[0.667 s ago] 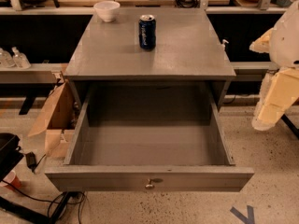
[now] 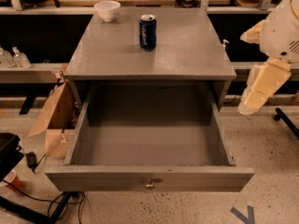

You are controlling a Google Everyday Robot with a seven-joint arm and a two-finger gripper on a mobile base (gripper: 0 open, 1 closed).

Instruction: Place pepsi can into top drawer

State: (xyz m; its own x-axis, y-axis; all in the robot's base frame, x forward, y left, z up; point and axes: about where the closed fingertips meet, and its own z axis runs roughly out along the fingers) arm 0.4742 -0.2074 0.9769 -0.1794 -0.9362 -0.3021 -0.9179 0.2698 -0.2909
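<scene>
The pepsi can [image 2: 147, 31] is a dark navy can with a silver top. It stands upright on the grey cabinet top [image 2: 187, 55], toward the back centre. The top drawer [image 2: 149, 146] is pulled fully open below it and holds nothing; its round metal knob [image 2: 149, 185] is centred on the front panel. My gripper [image 2: 254, 94], cream-coloured on a white arm, hangs at the right edge of the view. It is beside the cabinet's right side, well apart from the can and holding nothing.
A white bowl [image 2: 107, 10] sits on the cabinet top's back left corner. An open cardboard box [image 2: 53, 118] stands on the floor left of the drawer. Cables and black gear [image 2: 9, 157] lie at the lower left. Shelving runs behind the cabinet.
My arm and gripper have shifted a little left, toward the cabinet's right side. The can, the bowl and the drawer have not moved.
</scene>
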